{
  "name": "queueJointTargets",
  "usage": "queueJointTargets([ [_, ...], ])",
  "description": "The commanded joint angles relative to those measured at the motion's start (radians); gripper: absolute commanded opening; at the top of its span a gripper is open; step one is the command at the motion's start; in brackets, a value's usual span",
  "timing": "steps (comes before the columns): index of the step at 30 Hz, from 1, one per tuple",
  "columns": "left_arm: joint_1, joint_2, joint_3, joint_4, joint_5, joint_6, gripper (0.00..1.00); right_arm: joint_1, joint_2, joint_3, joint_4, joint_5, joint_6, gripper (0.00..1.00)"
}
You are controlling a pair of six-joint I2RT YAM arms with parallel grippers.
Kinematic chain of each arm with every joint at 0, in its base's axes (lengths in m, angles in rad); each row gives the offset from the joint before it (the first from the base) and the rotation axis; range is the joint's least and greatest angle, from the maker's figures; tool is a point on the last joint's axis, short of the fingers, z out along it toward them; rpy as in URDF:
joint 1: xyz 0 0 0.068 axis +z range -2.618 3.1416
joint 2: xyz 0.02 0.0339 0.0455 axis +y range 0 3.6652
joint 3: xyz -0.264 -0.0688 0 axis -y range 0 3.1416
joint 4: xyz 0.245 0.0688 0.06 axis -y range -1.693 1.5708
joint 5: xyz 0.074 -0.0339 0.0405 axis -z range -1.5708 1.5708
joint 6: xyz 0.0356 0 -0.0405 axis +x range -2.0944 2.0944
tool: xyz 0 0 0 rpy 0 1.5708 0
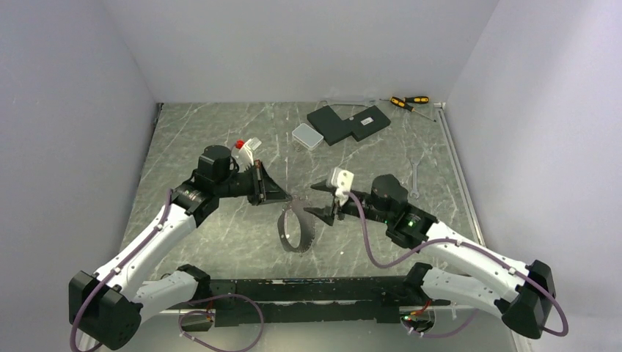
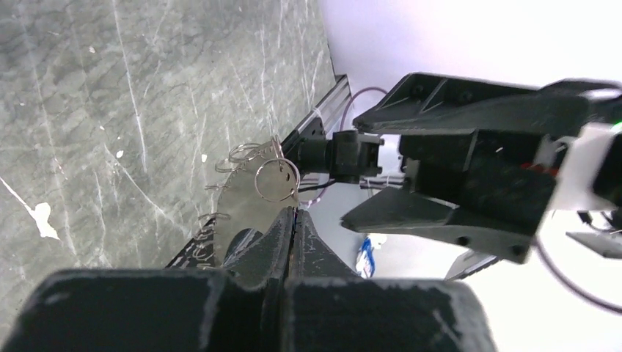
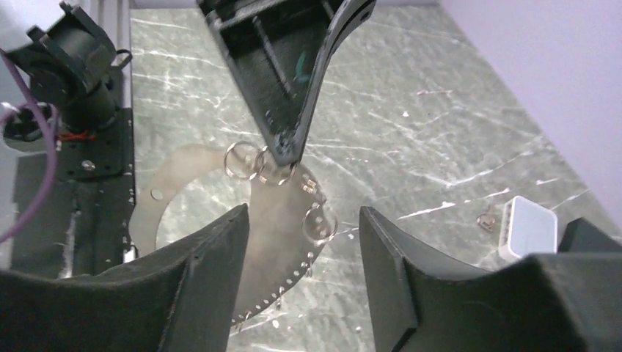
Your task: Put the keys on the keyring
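Note:
The keyring (image 1: 294,233) is a flat silvery crescent loop with small holes and wire rings along its edge, hanging above the table. My left gripper (image 1: 284,196) is shut on its upper edge; the left wrist view shows the fingertips (image 2: 293,214) pinched together on the keyring (image 2: 246,209). My right gripper (image 1: 312,199) stands open just right of the loop. In its own view the keyring (image 3: 282,213) hangs between and beyond the spread jaws of the right gripper (image 3: 302,214), touching neither. A tiny silvery piece, perhaps one of the keys (image 3: 485,218), lies on the table.
A small white box (image 1: 306,136) and black blocks (image 1: 348,122) sit at the back. Two screwdrivers (image 1: 409,101) lie at the far right corner. A thin wrench (image 1: 415,180) lies near the right edge. White walls enclose the marble table (image 1: 220,139).

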Motion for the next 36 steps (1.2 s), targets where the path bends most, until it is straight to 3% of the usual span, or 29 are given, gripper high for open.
queueJointTargets([
  [1, 0.01, -0.034, 0.023, 0.024, -0.058, -0.132, 0.0, 0.008, -0.074, -0.154, 0.314, -0.028, -0.155, 0.64],
  [9, 0.021, -0.027, 0.015, -0.001, -0.046, -0.227, 0.0, 0.058, -0.026, -0.185, 0.379, -0.07, -0.252, 0.63],
  [19, 0.037, -0.02, -0.016, 0.063, -0.021, -0.317, 0.0, 0.149, 0.039, -0.138, 0.335, -0.018, -0.326, 0.49],
  [30, 0.04, -0.02, -0.042, 0.079, -0.024, -0.339, 0.0, 0.17, 0.06, -0.139, 0.379, 0.077, -0.363, 0.35],
  [36, 0.04, -0.016, -0.056, 0.103, -0.021, -0.352, 0.0, 0.19, 0.079, -0.124, 0.365, 0.114, -0.404, 0.33],
])
